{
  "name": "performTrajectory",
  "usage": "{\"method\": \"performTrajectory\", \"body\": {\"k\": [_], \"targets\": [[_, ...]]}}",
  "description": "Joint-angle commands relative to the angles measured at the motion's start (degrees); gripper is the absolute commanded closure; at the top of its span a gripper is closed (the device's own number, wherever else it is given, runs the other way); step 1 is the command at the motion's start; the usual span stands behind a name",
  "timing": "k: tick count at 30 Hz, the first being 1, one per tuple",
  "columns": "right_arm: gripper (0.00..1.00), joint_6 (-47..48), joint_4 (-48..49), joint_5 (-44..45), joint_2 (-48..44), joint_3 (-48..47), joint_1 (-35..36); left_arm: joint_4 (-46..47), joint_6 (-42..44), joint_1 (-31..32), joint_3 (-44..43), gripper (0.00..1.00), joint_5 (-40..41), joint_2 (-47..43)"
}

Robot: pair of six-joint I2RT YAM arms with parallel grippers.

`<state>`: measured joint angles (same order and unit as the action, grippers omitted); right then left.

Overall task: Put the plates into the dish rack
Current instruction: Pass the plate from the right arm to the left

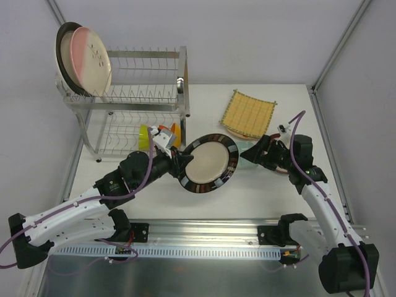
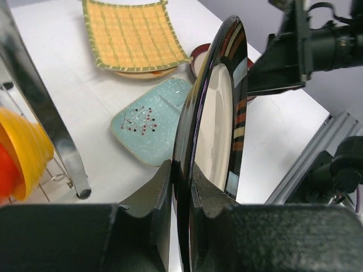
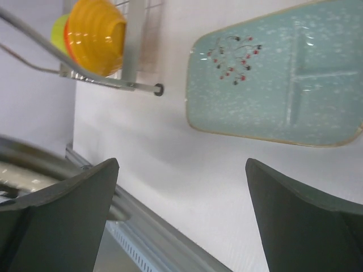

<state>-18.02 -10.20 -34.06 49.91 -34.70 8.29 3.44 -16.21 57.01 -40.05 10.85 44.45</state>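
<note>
Dark-rimmed cream plate [image 1: 207, 164] hangs on edge above the counter [image 1: 247, 198], between the two arms and just in front of the dish rack [image 1: 183, 74]. The left end effector [image 2: 181, 190] is clamped narrowly on the plate's rim. The right end effector [image 3: 181, 215] has its fingers spread wide, holds nothing and hovers over the pale teal rectangular dish [image 3: 272, 96], which lies flat on the counter. A yellow woven square plate [image 1: 249, 113] sits behind the dish. A pink-and-white plate [image 1: 93, 62] stands upright in the rack's upper tier, with a darker plate [image 1: 62, 43] behind it. Stacked bowls [image 3: 96, 34] sit in the lower tier.
</note>
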Motion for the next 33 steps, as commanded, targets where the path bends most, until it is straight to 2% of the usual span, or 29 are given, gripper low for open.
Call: {"method": "performTrajectory", "body": {"k": [1, 7, 13, 27, 33], "targets": [[0.0, 1.7, -2.7, 7.4, 1.1, -1.5, -0.9, 11.9, 4.8, 0.5, -8.7, 1.0, -6.1, -2.9], [0.0, 0.6, -0.7, 8.7, 2.8, -0.3, -1.2, 10.5, 8.6, 0.5, -18.2, 1.0, -8.3, -0.2], [0.0, 2.0, -1.1, 9.2, 3.5, -0.9, -1.2, 8.7, 14.2, 0.4, -30.3, 1.0, -6.3, 4.9], [0.01, 3.4, -0.9, 7.7, 4.6, -0.7, -0.8, 7.8, 35.5, -0.8, -57.8, 1.0, 5.8, 22.4], [0.01, 3.9, -1.2, 7.9, 4.8, -0.9, -0.6, 7.5, 43.7, -6.6, -72.7, 1.0, 13.8, 30.8]]}}
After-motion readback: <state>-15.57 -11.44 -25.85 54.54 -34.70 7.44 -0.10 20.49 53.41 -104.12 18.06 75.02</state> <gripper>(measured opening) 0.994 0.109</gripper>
